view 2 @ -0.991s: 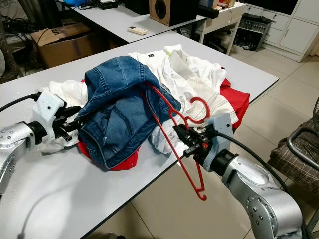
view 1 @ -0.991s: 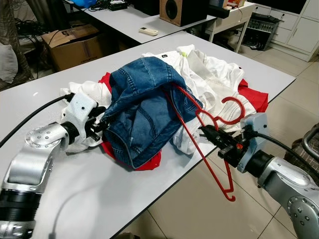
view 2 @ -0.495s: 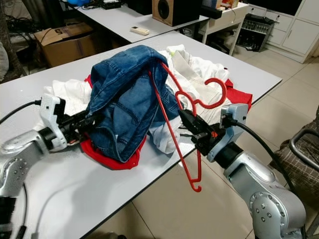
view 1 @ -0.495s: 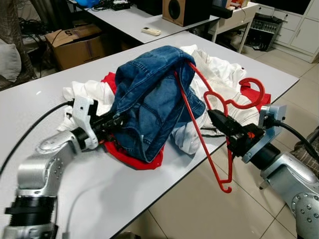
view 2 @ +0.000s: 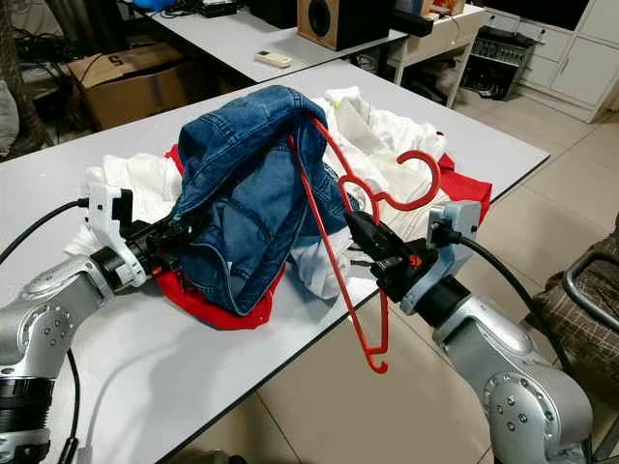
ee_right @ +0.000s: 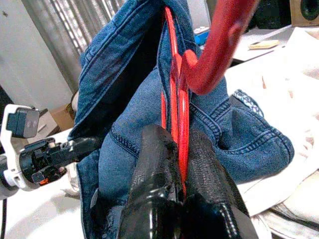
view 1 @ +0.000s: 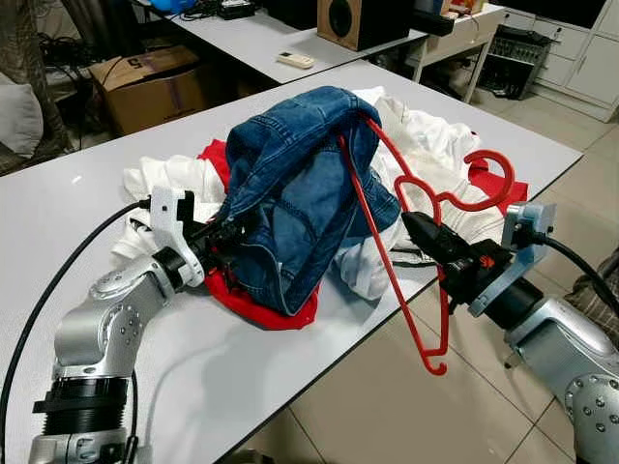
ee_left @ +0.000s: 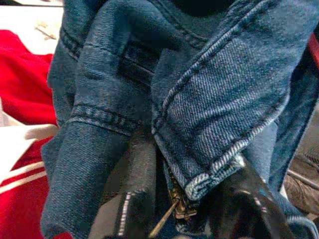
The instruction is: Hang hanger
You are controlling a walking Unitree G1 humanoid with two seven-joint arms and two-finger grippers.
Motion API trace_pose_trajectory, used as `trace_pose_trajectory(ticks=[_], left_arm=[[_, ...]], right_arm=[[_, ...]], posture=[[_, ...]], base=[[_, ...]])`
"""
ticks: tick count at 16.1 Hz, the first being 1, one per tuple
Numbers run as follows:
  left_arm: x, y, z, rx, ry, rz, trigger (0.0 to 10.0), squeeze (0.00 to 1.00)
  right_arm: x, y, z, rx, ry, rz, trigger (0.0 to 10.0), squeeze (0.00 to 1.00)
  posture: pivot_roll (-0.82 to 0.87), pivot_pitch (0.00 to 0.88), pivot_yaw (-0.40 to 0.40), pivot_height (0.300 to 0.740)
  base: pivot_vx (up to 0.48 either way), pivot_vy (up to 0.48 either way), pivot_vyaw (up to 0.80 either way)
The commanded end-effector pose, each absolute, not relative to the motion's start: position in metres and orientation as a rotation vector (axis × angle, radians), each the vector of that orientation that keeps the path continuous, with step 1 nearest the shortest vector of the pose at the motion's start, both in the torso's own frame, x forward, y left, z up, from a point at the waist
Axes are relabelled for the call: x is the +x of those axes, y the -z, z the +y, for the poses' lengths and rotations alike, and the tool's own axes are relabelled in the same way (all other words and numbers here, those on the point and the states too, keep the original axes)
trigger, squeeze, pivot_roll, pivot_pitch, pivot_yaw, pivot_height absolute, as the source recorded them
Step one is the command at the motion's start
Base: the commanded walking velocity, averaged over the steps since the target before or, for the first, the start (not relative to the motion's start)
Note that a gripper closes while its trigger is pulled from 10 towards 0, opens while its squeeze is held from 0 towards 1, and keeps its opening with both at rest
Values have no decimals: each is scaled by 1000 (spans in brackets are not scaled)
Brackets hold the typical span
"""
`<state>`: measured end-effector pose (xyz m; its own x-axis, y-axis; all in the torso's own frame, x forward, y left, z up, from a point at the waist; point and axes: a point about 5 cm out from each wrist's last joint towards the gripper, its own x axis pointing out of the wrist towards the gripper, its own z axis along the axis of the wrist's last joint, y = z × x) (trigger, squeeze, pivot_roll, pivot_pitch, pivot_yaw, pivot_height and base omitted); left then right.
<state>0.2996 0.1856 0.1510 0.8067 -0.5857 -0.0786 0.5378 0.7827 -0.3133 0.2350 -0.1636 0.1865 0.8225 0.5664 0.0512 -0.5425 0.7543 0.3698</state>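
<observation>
Even, bright indoor light; head views sharp; wrist views soft, close-up blurred

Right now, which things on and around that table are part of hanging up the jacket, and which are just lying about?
In the job:
red hanger, clamped in the right pincer
denim jacket, draped over one hanger arm, its edge between the open fingers of the left pincer

Lying about:
white clothes
red garment
cardboard box
speaker
remote

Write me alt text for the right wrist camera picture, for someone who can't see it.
The right claw is shut on a red hanger whose far end is tucked inside a blue denim garment. Behind the denim the left claw reaches in over the table, with white clothes beside it.
</observation>
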Motion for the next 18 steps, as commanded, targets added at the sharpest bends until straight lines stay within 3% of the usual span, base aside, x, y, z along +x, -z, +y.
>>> trace_pose_trajectory(ticks=[1, 7, 11, 14, 18], left_arm=[[302, -155, 190, -294, 580, 160, 0, 0], [308, -174, 198, -263, 563, 127, 0, 0], [324, -238, 215, 26, 583, 16, 0, 0], [327, -280, 206, 281, 703, -23, 0, 0], [327, -309, 198, 466, 814, -21, 0, 0]], right_arm=[[235, -193, -167, 381, -602, 36, 10000, 0], [234, -191, -169, 379, -585, 44, 10000, 0], [236, -173, -156, 276, -626, 168, 10000, 0], [246, -181, -132, 305, -702, 127, 10000, 0], [267, -196, -118, 403, -677, 45, 10000, 0]], posture=[[-156, 0, 35, 740], [-156, 0, 40, 740], [-135, 0, 45, 740], [-130, 0, 62, 740], [-118, 0, 76, 740]], base=[[0, 0, 0], [0, 0, 0], [0, 0, 0], [0, 0, 0], [0, 0, 0]])
